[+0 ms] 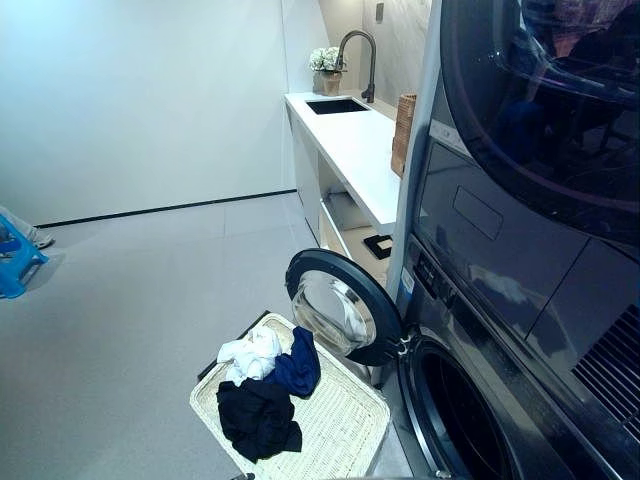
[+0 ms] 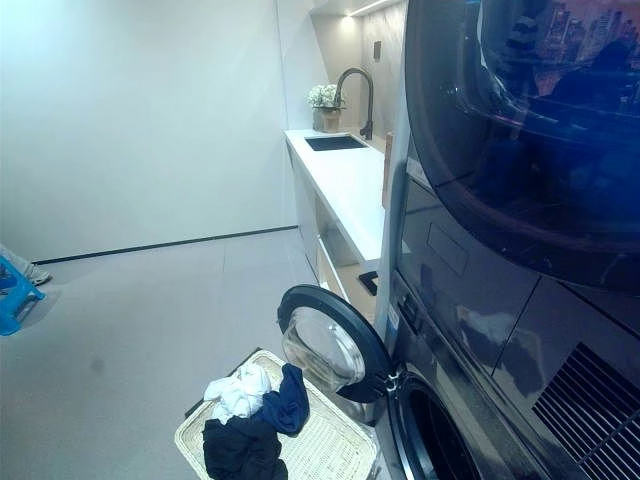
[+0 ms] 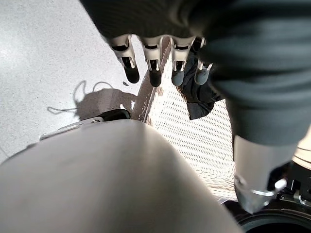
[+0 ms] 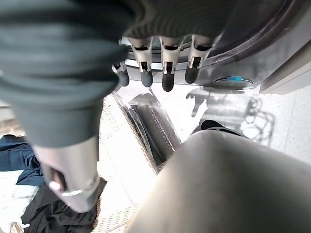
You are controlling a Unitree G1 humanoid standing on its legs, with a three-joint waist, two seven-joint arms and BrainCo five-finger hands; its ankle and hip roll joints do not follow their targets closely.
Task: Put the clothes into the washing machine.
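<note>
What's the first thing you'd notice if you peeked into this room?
The big dark washing machine on the right, its round door swung open toward the floor. Beside the door sits a pale woven basket holding white, navy and black clothes. Farther back, a white counter has a sink and dark faucet.

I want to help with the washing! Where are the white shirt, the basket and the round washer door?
white shirt (image 1: 250, 355), left eye view, on its crumpled middle.
basket (image 1: 340, 425), left eye view, on its bare woven floor.
washer door (image 1: 335, 312), left eye view, on its glass window.
</note>
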